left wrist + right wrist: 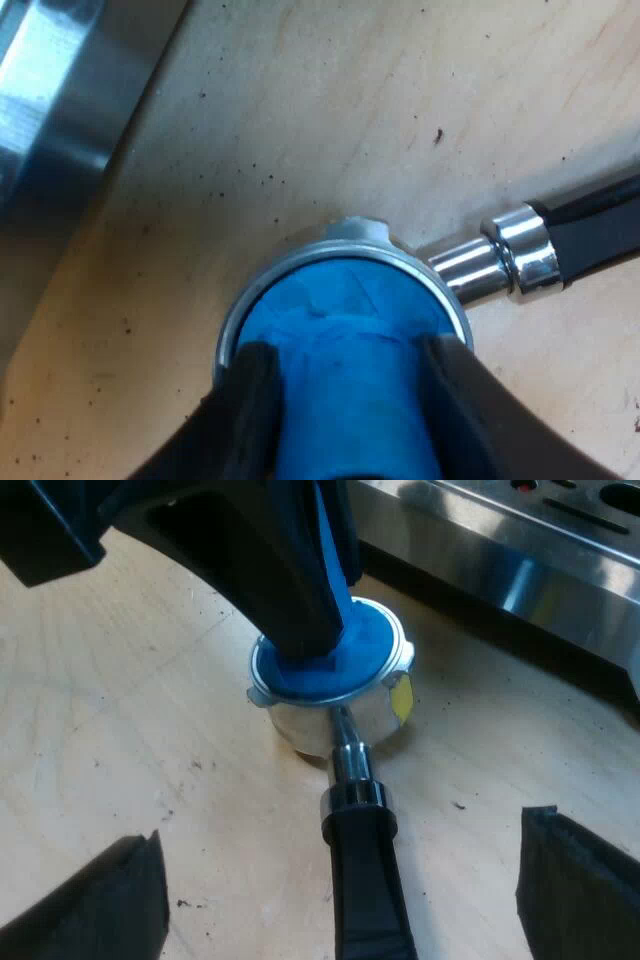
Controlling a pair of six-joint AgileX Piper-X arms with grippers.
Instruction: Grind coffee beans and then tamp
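Left wrist view: left pincer clamps apparently rigid blue tamper; right pincer, wide, should steady metal holder by its dark handle at 2 o'clock.

Left gripper: plain black all over.
Left fingers: two, thick, matte black, rounded at the tips, smooth on the inner faces.
Left gripper housing, from the right wrist view: black, slightly glossy, broad behind the fingers, tapering toward the tips.
Right gripper: plain black.
Right fingers: two, matte black, flat-faced, angular, each tip cut to a sharp corner.
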